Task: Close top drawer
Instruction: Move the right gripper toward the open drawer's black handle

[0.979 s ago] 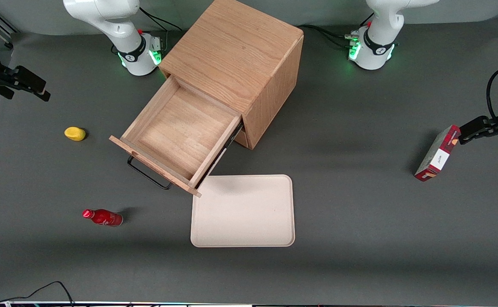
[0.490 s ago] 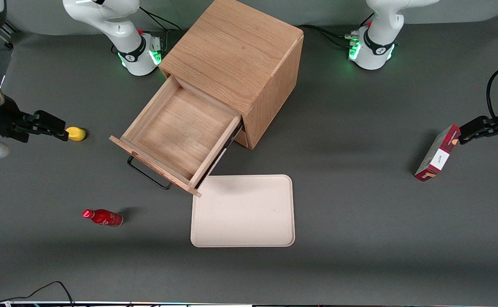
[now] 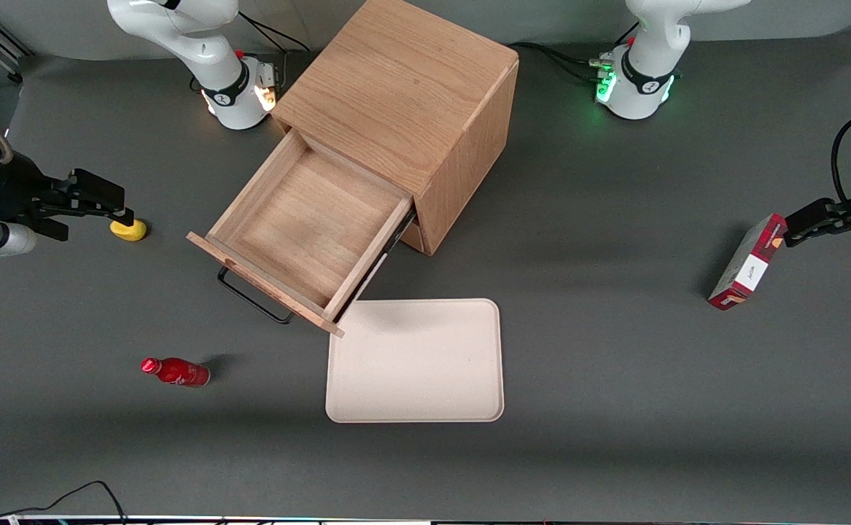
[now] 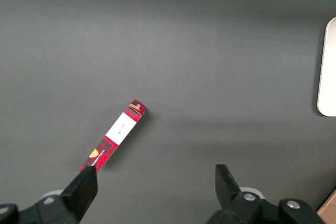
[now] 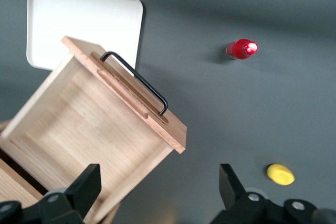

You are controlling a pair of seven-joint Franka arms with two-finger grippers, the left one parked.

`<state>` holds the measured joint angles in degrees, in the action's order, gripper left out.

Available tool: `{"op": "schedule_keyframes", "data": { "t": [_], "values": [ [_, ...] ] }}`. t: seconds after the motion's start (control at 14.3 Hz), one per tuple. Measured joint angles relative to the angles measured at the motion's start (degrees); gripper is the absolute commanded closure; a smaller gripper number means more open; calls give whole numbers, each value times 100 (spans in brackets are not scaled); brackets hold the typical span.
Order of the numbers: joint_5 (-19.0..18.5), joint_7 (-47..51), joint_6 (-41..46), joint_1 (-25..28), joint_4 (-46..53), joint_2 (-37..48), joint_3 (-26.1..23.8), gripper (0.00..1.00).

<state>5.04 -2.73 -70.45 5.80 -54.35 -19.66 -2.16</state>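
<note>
Top drawer (image 3: 305,230) of the oak cabinet (image 3: 403,95) stands pulled far out, its flat front panel and thin black bar handle (image 3: 254,297) angled toward the working arm's end of the table; the wooden tray inside it holds nothing. Just beside the drawer's front corner, nearer the front camera, lies a pale rectangular tray (image 3: 416,361), also bare. A yellow object (image 3: 128,230) sits on the dark table (image 3: 615,364) toward the working arm's end, and a red bottle (image 3: 175,372) stands upright nearer the camera. A red box (image 3: 748,262) stands tilted toward the parked arm's end. The gripper (image 3: 119,208) hangs above the yellow object, well apart from the drawer front, its fingers (image 5: 84,187) spread wide and holding nothing.
</note>
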Motion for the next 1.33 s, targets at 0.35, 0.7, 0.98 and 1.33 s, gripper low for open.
{"op": "schedule_keyframes", "data": {
  "t": [0.35,0.7,0.98,1.33],
  "values": [
    [-87,-2408,84,-8,-10,-94,-9,0],
    [-94,-3954,66,11,-8,-259,-59,0],
    [-94,-4165,-65,19,-3,-424,-65,0],
    [-94,-4098,-132,19,-11,-852,-63,0]
  ]
}}
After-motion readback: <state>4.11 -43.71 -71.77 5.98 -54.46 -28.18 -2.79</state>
